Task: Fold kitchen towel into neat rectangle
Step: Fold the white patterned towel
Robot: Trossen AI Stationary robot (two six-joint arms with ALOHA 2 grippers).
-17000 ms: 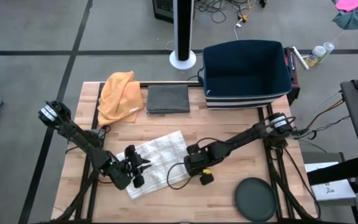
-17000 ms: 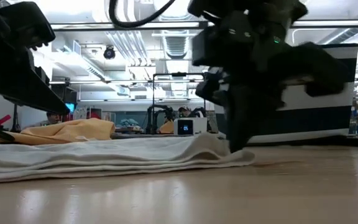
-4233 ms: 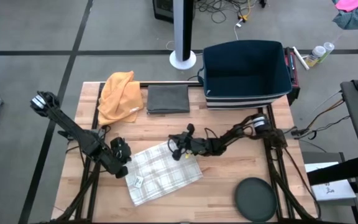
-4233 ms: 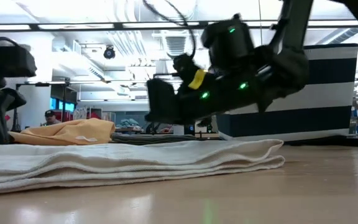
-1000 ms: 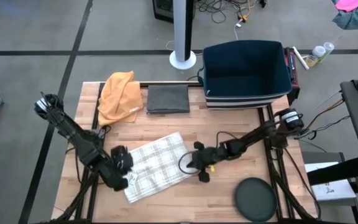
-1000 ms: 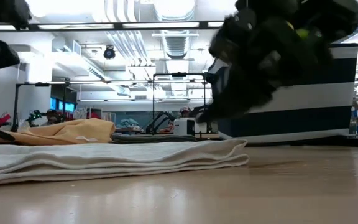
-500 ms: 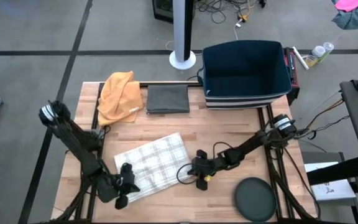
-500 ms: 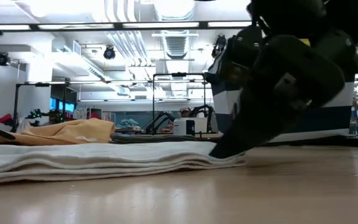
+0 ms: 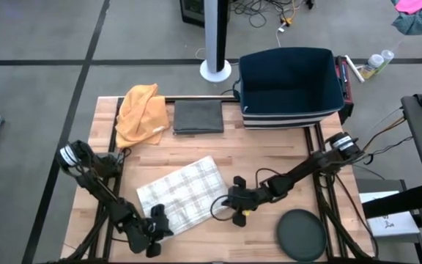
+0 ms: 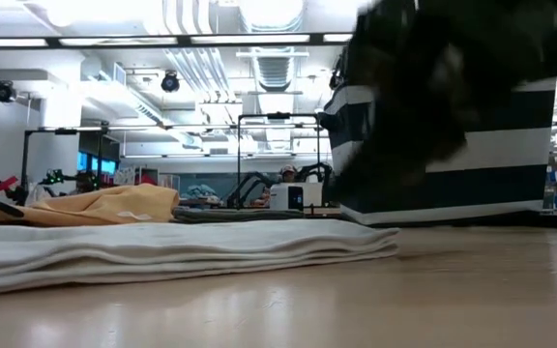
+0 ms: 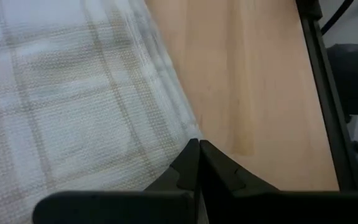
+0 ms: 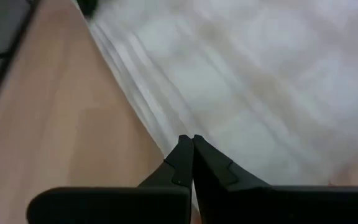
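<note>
A wooden table (image 9: 269,150) carries a folded checked kitchen towel (image 9: 182,193) at lower centre, an orange cloth (image 9: 141,114) and folded grey cloth (image 9: 198,116) at the top, a dark round disc (image 9: 300,235) lower right

Even overhead light fills the room; ceiling strip lights (image 10: 259,39) glare white. The dark arm (image 10: 453,87) smears with motion blur; the pale wooden desk (image 10: 356,309) foreground sits unfocused.

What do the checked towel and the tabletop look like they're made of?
The checked towel looks like woven cotton, matte: the left wrist view shows a waffle-like weave with faint tan stripes and soft stacked edges. The tabletop looks like wood, probably butcher-block planks with a smooth, lightly glossy finish: grain lines and strip seams show.
</note>
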